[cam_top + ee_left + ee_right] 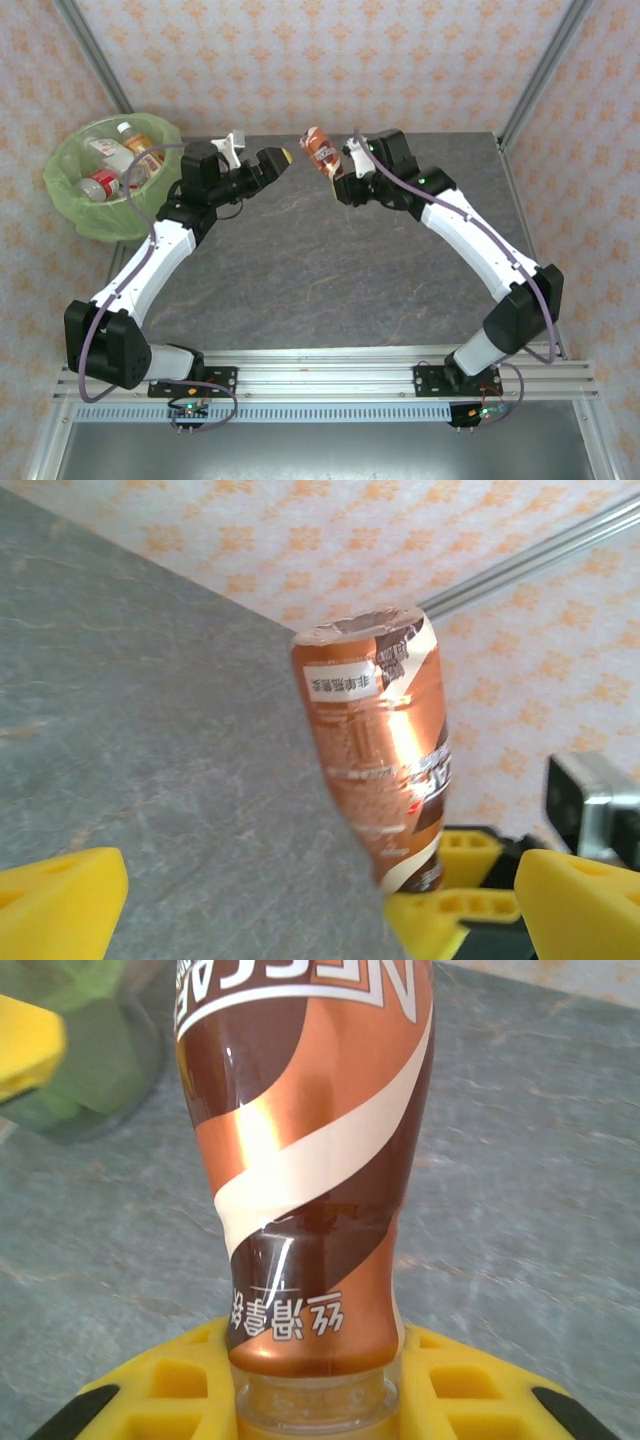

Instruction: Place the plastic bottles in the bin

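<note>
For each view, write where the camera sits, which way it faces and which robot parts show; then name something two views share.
Top external: above and behind the bases, looking down on the table and bin; both arms, left gripper, right gripper.
Left wrist: on that wrist, facing across the table toward the brown bottle and wall; its open yellow fingers.
Right wrist: on that wrist, facing along the gripped bottle toward the bin; its shut yellow fingers.
Shared: the bottle, in all three.

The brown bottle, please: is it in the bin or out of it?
Out: the right end effector grips the brown bottle by its neck, apart from the bin.
</note>
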Tool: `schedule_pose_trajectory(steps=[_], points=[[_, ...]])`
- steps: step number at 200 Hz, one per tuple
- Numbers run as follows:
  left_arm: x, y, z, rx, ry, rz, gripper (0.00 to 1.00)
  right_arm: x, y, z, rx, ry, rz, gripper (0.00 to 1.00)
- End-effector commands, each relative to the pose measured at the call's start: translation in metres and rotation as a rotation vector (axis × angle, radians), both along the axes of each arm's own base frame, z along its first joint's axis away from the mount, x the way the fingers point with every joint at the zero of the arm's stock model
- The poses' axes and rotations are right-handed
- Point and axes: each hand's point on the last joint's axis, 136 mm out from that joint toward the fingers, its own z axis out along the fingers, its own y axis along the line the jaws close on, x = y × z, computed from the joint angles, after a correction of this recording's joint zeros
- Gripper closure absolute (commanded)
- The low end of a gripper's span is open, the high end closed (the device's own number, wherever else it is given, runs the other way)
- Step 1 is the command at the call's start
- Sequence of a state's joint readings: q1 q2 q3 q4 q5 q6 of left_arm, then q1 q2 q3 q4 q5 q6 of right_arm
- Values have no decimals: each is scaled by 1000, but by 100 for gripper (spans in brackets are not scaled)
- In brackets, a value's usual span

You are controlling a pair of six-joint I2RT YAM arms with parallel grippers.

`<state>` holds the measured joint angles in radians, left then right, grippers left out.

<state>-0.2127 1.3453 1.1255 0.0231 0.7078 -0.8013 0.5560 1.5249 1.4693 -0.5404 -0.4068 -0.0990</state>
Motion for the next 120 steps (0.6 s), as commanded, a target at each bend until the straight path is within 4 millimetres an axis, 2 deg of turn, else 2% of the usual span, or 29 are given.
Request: schedule_pose_trajectory(steps=[1, 26, 65, 94, 120], points=[[-12, -14, 40, -72, -124, -55, 0, -4, 21, 32, 224, -133, 44, 100], [-12, -24, 46, -97, -134, -69, 0, -9, 25, 32, 328, -178, 46, 100], [-4, -39, 36, -100, -86, -83, 0, -20, 30, 28, 396, -177, 84, 99], [-2, -55, 35, -103, -79, -126, 0, -25, 34, 23, 408, -147, 100, 99], [1, -59, 33, -79, -78, -122, 0, -34, 41, 25, 438, -139, 144, 99]])
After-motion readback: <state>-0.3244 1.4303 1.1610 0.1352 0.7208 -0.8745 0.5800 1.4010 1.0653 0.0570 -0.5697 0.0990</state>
